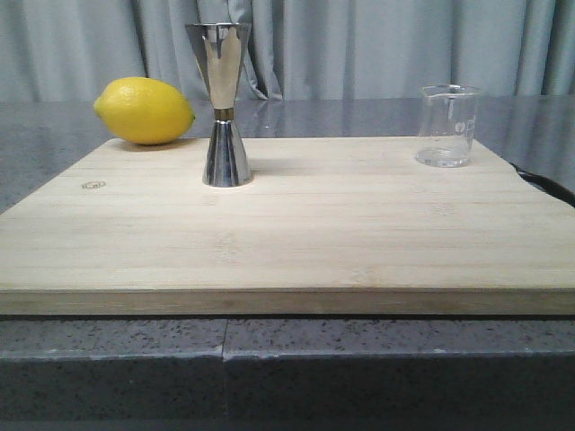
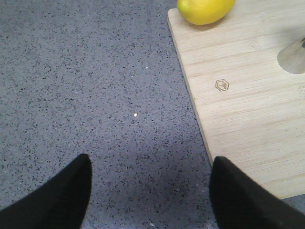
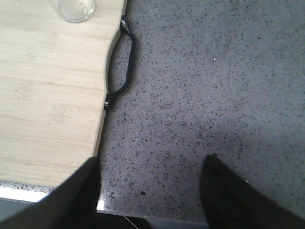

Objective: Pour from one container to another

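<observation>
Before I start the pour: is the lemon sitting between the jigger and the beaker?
No, the lemon lies left of the jigger; the beaker stands far right.

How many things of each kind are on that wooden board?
Lemon: 1
Steel jigger: 1
Glass beaker: 1
Total: 3, all on the board.
</observation>
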